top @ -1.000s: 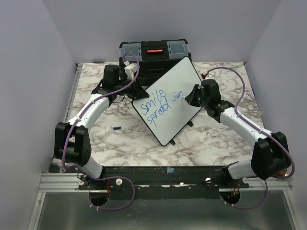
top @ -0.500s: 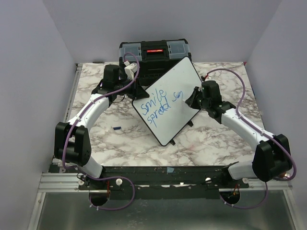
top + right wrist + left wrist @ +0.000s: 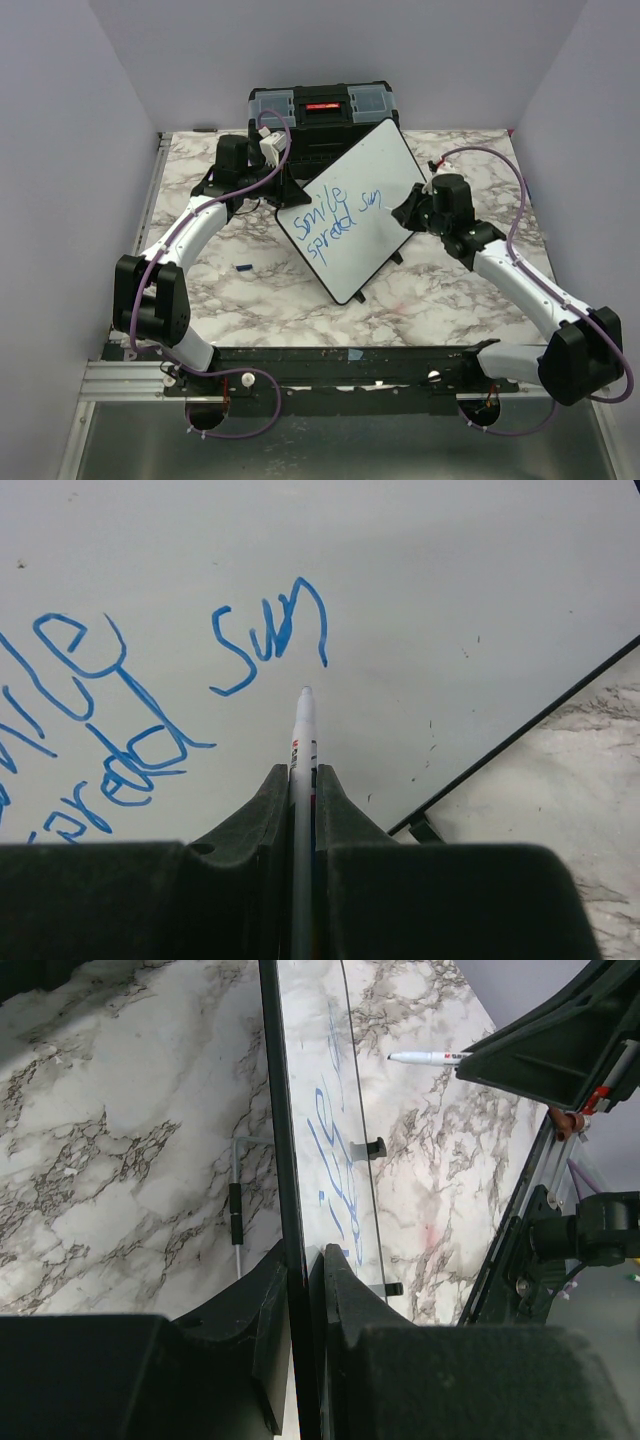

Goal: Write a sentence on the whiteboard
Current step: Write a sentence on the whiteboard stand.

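The whiteboard (image 3: pixel 385 160) stands tilted on the marble table, leaning up toward the toolbox. The sentence (image 3: pixel 335 215) on it reads "smile" above "spread sun" in blue. My left gripper (image 3: pixel 284 192) is shut on the board's left edge; in the left wrist view the jaws (image 3: pixel 305 1260) pinch the thin black rim (image 3: pixel 285 1110). My right gripper (image 3: pixel 405 208) is shut on a white marker (image 3: pixel 303 735). The marker's tip points at the board (image 3: pixel 450 570) just below the "Sun" (image 3: pixel 270 645); I cannot tell if it touches. The marker also shows in the left wrist view (image 3: pixel 425 1057).
A black toolbox (image 3: pixel 320 108) stands behind the board at the table's far edge. A small blue cap (image 3: pixel 243 266) lies on the marble at the left. Purple-grey walls close in both sides. The board's black feet (image 3: pixel 372 1146) stick out underneath.
My right arm has drawn back to the right, and the marker has come away from the end of "Sun". The left gripper and the board have not moved.
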